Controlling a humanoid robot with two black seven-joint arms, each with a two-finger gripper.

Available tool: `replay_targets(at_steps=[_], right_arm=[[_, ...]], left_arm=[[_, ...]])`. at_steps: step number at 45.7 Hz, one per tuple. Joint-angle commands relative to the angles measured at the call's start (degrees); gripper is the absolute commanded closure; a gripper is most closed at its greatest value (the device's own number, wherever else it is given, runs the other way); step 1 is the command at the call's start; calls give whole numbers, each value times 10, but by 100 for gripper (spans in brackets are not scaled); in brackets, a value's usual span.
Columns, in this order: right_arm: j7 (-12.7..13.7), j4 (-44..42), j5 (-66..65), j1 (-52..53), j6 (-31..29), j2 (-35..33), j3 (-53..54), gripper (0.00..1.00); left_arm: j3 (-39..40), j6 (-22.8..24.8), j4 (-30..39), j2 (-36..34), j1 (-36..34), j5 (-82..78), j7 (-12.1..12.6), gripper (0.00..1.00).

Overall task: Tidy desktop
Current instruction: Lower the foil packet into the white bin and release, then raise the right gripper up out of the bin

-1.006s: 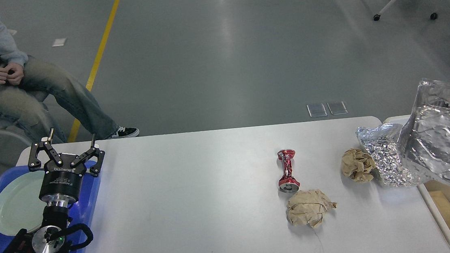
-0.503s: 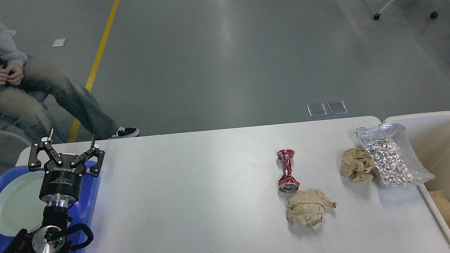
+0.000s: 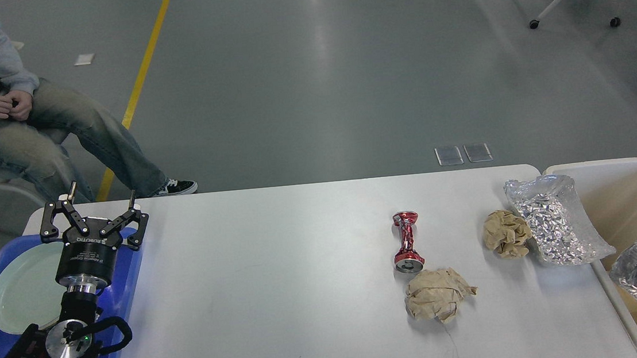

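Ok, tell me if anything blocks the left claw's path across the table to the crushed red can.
Nothing visible does. The left claw is open over the blue tray, and the desktop between it and the crushed can is bare. The brown paper wad sits just beyond.

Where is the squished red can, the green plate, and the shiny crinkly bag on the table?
Squished red can (image 3: 406,241): head view, its pinched middle.
Green plate (image 3: 22,288): head view, its bare left part.
Shiny crinkly bag (image 3: 556,227): head view, middle of its foil.
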State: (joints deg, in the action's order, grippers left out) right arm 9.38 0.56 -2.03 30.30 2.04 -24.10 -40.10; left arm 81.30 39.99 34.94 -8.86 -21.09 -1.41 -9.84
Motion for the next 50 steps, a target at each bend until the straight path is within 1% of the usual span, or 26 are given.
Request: replay_targets(at_steps=[1,7,8,9,10,11,12,22,25,28,31,32,35,39,42,46,50], right_arm=[[32,-5,0,-19,59,19,0,100],[35,-5,0,-36,67,22,0,100],[35,-4,1,-38,68,22,-2,95],[35,-3,1,-38,70,20,-4,70],[35,-2,1,-38,73,18,-5,40],[34,-2,1,-37,76,18,-5,13],[34,-2,1,-34,81,18,-4,0],[33,7,1,-34,89,25,-2,0],[30,23,1,-31,86,19,-1,0],[30,53,-1,-13,86,12,-2,0],[30,95,-10,27,80,-17,0,0],[30,147,-13,62,71,-50,-2,0],[30,217,-48,118,48,-88,-13,0],[30,292,-151,200,0,-131,-30,0],[30,344,-219,263,-52,-156,-36,0],[30,403,-284,351,-148,-182,-43,0],[30,447,-315,456,-255,-184,-81,0]], left_arm=[[0,0,0,0,0,0,0,4],[0,0,0,0,0,0,0,4],[0,0,0,0,0,0,0,4],[0,0,0,0,0,0,0,4],[0,0,0,0,0,0,0,4],[0,0,-1,1,0,0,0,4],[0,0,0,0,0,0,0,4],[0,0,0,0,0,0,0,4],[0,0,0,0,0,0,0,4],[0,0,0,0,0,0,0,4],[0,0,0,1,0,0,0,4],[0,0,0,1,0,0,0,4],[0,0,0,0,0,0,0,4],[0,0,-1,0,0,0,0,4],[0,0,0,1,0,0,0,4],[0,0,0,0,0,0,0,4],[0,0,-1,0,0,0,0,4]])
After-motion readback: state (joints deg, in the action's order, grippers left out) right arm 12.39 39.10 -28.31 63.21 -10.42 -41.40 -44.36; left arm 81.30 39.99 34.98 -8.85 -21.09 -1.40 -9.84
